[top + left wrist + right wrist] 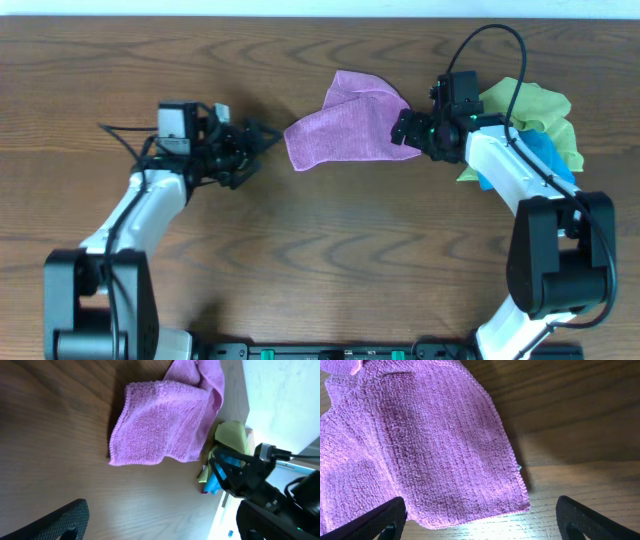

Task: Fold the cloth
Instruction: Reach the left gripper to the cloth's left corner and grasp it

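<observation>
Checked the right claw (pixel 408 132) first: spread wide, nothing pinched. Parked over the right-hand edge of the lilac cloth (pixel 345 125) when seen from overhead. On its own wrist cam, just two dark fingertips (pixel 375 520) in the bottom corners, far apart, with cloth (pixel 420 450) filling most of the space between them. Can't tell whether either tip actually touches the fabric.

Left claw (pixel 262 152): looks splayed open from above too, and empty. Pointed at the cloth's left edge but apart from it, with a strip of bare table (pixel 330 250) in between. Two fingers on the left wrist cam, down in the corners, with a wide gap there.

Cloth itself: lying on the wood toward the far side, roughly centred between the two claws, doubled over with the corners not lined up.

Stuff only some views give:
- Overhead: both arms, plus a yellow-green cloth (pixel 535 110) and a blue cloth (pixel 550 155) bunched beside and partly under the right arm.
- Left wrist cam: a low side look at the fold, with those two cloths peeking out past the lilac one.
- Right wrist cam: the weave, the stitched hem and a tiny white tag (pixel 519 467) at the edge.
</observation>
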Motion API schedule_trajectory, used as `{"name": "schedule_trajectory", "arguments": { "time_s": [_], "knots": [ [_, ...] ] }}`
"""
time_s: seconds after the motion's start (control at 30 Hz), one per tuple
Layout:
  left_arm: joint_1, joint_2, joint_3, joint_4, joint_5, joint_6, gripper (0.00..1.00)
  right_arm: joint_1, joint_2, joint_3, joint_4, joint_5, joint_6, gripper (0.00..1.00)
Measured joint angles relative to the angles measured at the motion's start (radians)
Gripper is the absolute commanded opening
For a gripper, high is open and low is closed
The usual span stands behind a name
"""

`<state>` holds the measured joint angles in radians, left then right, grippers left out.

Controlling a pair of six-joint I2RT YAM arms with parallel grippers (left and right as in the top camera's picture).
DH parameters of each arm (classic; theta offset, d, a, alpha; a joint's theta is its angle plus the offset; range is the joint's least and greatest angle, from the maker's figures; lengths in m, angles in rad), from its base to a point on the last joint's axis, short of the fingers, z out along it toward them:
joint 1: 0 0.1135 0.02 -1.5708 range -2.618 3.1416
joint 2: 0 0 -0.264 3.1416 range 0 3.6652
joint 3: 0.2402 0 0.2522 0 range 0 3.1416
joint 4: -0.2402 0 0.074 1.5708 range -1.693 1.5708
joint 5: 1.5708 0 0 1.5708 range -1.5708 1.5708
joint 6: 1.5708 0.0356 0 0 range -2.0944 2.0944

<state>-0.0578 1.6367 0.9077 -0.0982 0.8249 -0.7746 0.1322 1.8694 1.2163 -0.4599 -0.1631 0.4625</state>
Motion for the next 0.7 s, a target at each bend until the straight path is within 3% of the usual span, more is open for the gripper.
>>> {"name": "schedule_trajectory", "arguments": {
  "time_s": [0.4,0.7],
  "knots": [
    [-0.099,0.204,0.0,0.23,-0.074,-0.148,0.95,0.0,0.0,0.0,0.0,-0.024,0.001,0.96],
    [-0.141,0.241,0.0,0.259,-0.117,-0.193,0.95,0.0,0.0,0.0,0.0,-0.024,0.001,0.96]
  ]
}}
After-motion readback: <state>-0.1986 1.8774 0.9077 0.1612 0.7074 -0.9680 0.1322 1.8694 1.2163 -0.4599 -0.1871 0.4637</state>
